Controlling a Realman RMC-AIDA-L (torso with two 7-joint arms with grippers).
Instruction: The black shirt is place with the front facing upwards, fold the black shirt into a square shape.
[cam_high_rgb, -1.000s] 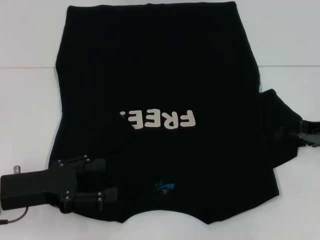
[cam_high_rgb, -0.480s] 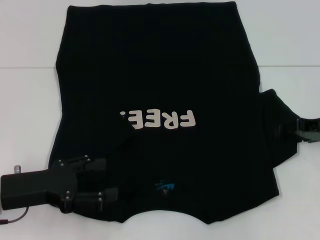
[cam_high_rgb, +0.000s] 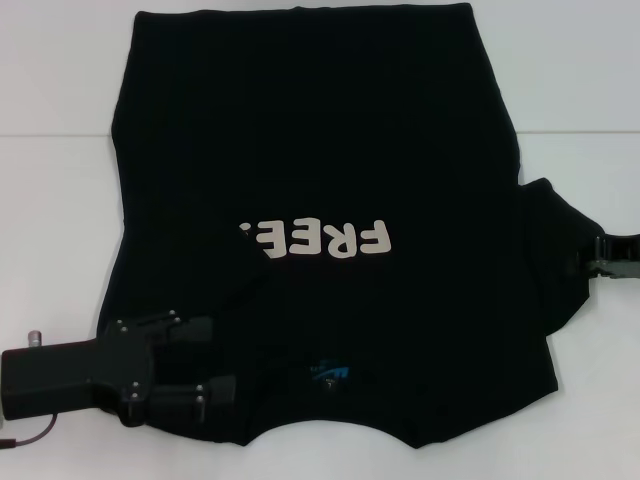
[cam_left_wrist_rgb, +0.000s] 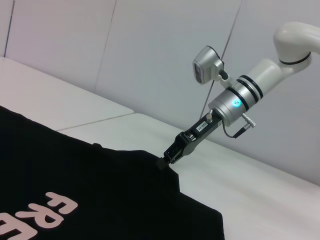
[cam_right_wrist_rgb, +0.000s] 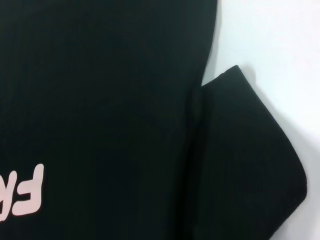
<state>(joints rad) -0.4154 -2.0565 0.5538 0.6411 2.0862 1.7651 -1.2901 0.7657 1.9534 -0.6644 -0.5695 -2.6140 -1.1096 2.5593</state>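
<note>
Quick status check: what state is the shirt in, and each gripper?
Shirt: flat on the table, front up, "FREE!" showing; left sleeve already folded in over the body, right sleeve still spread out.
Left gripper: open, hovering above the folded left sleeve near the collar.
Right gripper: at the edge of the right sleeve, fingertips on the fabric.

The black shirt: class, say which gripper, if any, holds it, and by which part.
The right gripper is closing on the black shirt at the outer edge of its sleeve but does not hold it yet. The left gripper hovers above the folded-in sleeve near the collar; it does not grip the shirt.
</note>
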